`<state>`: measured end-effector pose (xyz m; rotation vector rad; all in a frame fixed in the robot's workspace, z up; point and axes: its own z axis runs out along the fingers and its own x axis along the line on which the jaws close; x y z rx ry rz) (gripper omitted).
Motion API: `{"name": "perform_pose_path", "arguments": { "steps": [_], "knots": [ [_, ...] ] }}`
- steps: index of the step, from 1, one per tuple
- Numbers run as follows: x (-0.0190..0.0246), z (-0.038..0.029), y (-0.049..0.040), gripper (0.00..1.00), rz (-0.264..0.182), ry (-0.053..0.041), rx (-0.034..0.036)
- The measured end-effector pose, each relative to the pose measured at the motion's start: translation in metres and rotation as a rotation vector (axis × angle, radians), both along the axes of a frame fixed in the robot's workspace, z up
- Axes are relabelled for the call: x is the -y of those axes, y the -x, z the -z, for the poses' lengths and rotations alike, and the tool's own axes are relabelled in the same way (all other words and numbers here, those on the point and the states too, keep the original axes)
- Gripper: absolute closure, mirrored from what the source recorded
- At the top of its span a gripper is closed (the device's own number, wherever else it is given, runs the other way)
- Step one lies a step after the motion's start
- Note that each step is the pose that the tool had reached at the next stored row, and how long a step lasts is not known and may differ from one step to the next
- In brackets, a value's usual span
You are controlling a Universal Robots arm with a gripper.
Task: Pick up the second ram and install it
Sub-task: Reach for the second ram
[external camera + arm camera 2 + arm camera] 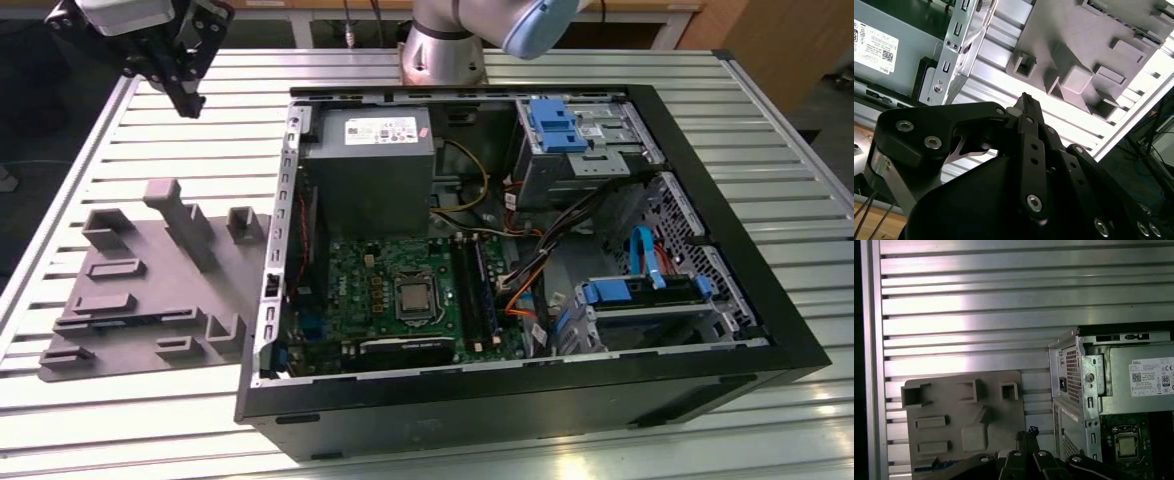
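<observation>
While one claw (192,102) hangs pressed together, one grey tray (144,302), one open case (534,402).

Worktop (160,400): silver, ribbed stripes
Tray (147,290): plain light grey
Computer case (534,405): black
Motherboard (354,290), inside case: green
Pincer (191,100): black

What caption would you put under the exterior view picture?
Gripper over the slatted table, near a grey tray and open computer case.

Black, silver-screwed tool (1027,100) on a grey arm (443,52) with blue cap (541,28).
</observation>
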<state>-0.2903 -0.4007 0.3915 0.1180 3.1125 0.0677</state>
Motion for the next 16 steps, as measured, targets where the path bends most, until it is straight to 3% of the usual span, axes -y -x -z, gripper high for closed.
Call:
{"name": "perform_pose_path", "arguments": {
  "steps": [16],
  "knots": [
    [0.0012, 0.0012, 0.0124, 0.89, 0.0, 0.0, 0.0]
  ]
}}
